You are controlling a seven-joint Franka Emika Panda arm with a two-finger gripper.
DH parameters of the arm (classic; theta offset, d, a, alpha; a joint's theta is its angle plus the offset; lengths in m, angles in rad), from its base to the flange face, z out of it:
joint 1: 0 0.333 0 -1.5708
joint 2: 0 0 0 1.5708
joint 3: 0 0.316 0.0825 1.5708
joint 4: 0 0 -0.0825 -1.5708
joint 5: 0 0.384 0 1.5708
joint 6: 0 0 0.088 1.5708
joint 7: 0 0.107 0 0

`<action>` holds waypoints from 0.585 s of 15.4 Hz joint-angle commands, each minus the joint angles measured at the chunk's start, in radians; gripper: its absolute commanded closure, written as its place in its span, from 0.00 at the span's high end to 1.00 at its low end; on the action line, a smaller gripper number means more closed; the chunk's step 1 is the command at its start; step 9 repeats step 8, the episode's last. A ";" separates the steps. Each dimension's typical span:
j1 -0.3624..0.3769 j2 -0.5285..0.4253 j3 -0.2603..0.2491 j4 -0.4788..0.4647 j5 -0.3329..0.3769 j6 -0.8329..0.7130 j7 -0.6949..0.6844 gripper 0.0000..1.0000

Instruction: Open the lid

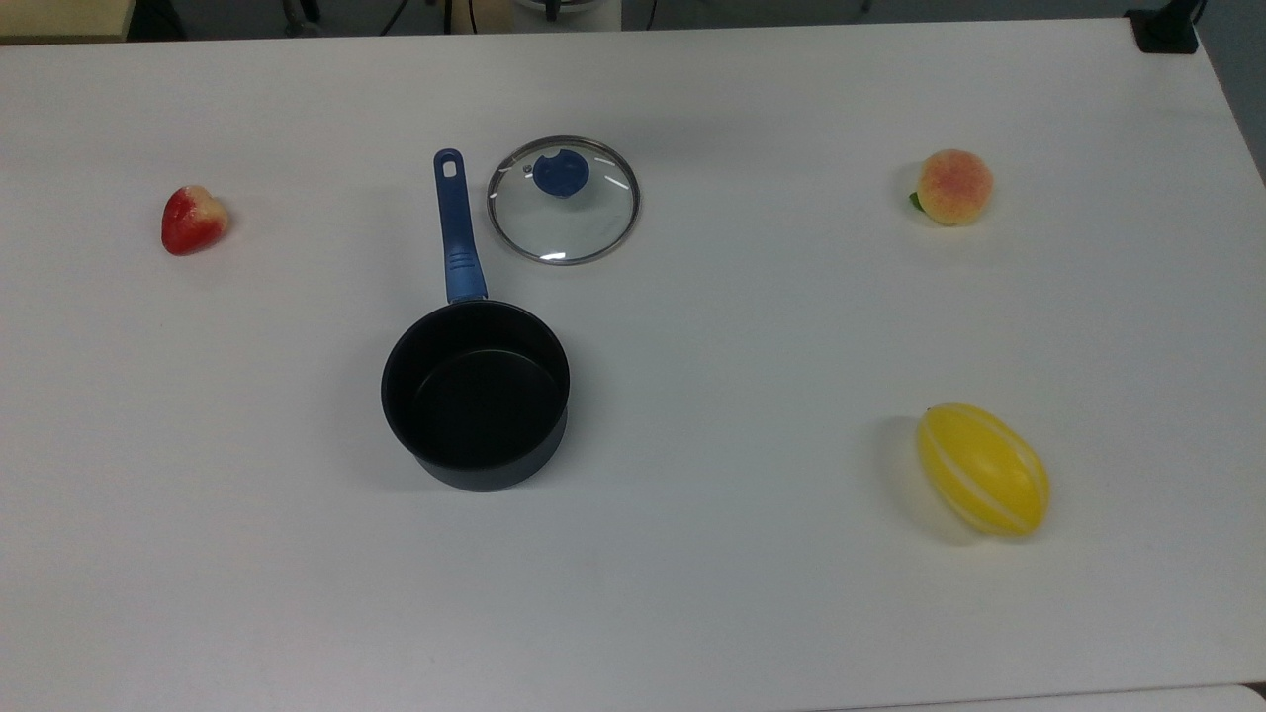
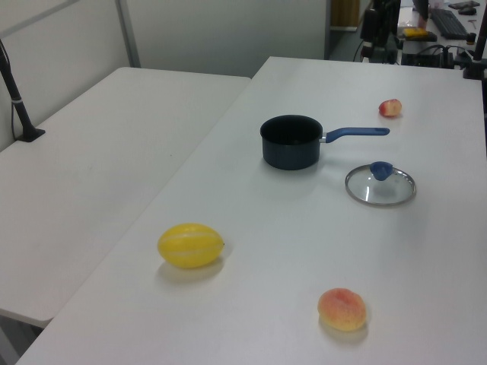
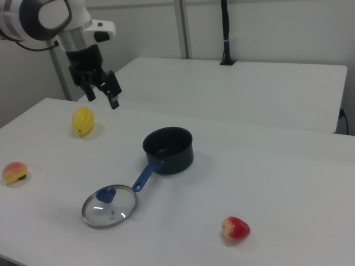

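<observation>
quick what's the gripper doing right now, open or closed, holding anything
Gripper: open, holding nothing, raised well above the table, away from the lid.
</observation>
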 commanded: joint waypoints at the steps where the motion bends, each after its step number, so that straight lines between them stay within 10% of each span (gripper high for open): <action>1: 0.027 0.014 -0.025 -0.005 0.018 0.070 -0.011 1.00; 9: 0.026 0.012 -0.017 0.005 0.021 0.059 -0.008 1.00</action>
